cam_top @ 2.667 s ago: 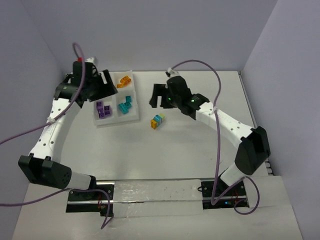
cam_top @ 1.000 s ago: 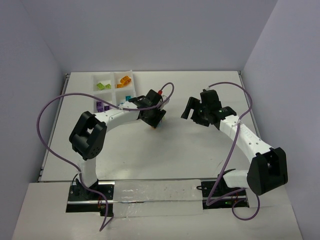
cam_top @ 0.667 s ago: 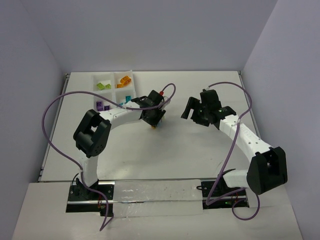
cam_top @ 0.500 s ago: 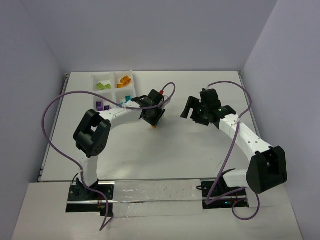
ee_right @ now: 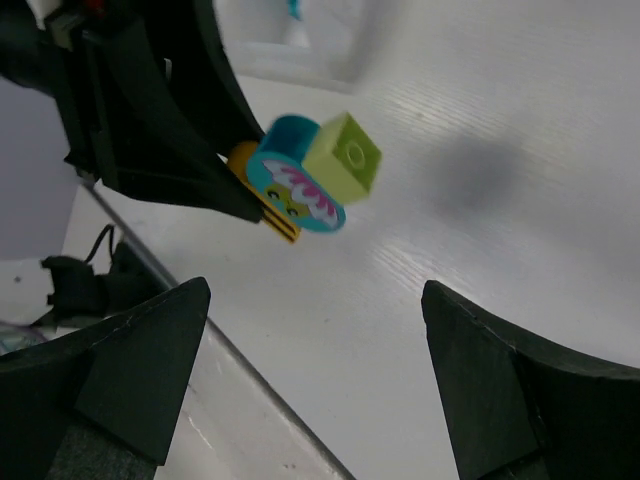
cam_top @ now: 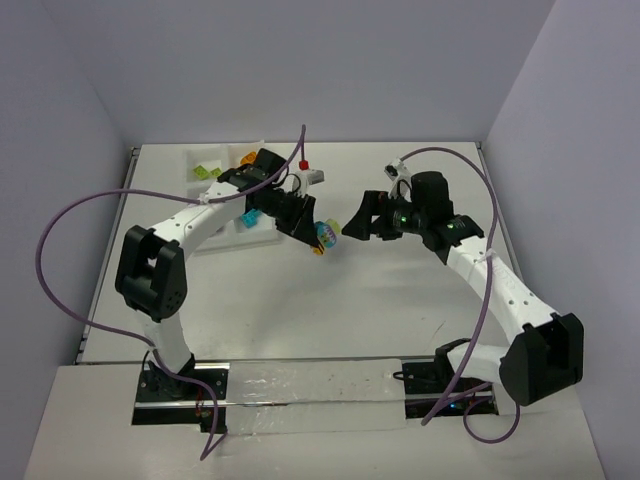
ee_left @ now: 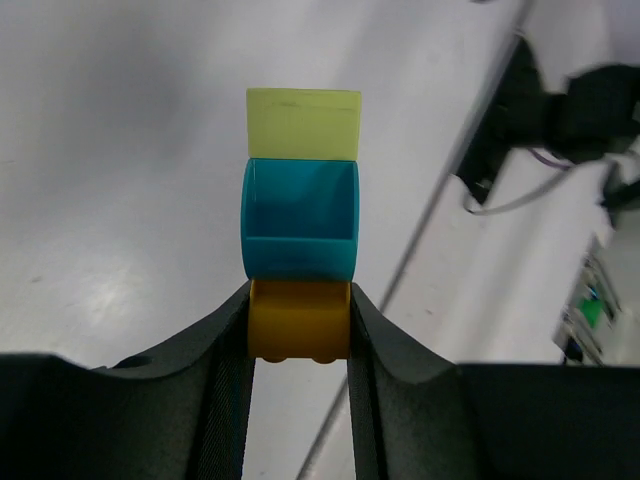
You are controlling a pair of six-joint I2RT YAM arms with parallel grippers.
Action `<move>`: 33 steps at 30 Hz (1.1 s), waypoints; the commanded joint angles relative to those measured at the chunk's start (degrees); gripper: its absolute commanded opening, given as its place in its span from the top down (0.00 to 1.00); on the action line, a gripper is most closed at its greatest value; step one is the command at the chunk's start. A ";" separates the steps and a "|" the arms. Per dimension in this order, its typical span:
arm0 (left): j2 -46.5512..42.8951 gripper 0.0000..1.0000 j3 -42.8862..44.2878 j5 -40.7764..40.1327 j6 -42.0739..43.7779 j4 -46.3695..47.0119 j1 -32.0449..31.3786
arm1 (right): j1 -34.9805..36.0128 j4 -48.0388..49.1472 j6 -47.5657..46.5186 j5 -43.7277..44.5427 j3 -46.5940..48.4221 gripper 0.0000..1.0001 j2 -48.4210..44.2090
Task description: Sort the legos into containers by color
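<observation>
1. The left arm (cam_top: 188,224) lies across the tray (cam_top: 193,158). It covers the near-left compartment and part of the near-right one, so what the near-left one holds cannot be told.
2. A purple cable (cam_top: 60,232) loops over the table (cam_top: 400,300) to the left of the tray.
3. Markings: one face of the teal brick (ee_right: 292,185) bears a printed pink-and-white petal pattern.
4. Tray contents: lime bricks (cam_top: 207,172) lie in the far-left compartment and orange bricks (cam_top: 248,158) in the far-right. Teal bricks (cam_top: 251,216) show in the near-right, beside the arm.
5. The clump (ee_left: 300,215) is off the tray's right side, clear of the table, with its shadow (ee_right: 480,170) on the surface apart from it. It stacks orange, teal and lime outward.
6. The left gripper (ee_left: 300,300) is narrow, pinching the clump by its orange brick (ee_left: 300,322). The teal and lime bricks stick out past the fingertips.
7. The right gripper (ee_right: 310,300) stands wide and holds nothing. It faces the clump from the side away from the tray, near but apart.
</observation>
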 commanded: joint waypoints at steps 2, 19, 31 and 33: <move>-2.63 1.00 2.26 27.23 9.19 -8.12 -0.72 | -1.06 6.87 -2.62 -15.15 1.63 0.07 -1.88; -4.41 1.00 3.02 33.57 12.77 -10.73 -0.19 | -5.62 6.56 0.57 -33.21 2.03 0.13 1.62; -3.84 1.00 3.67 33.39 12.31 -10.77 -0.10 | -5.36 0.69 -3.46 -36.60 2.34 0.40 3.77; -4.01 1.00 3.45 33.39 12.08 -10.52 -0.10 | -5.10 0.21 -3.76 -36.91 2.46 0.41 4.09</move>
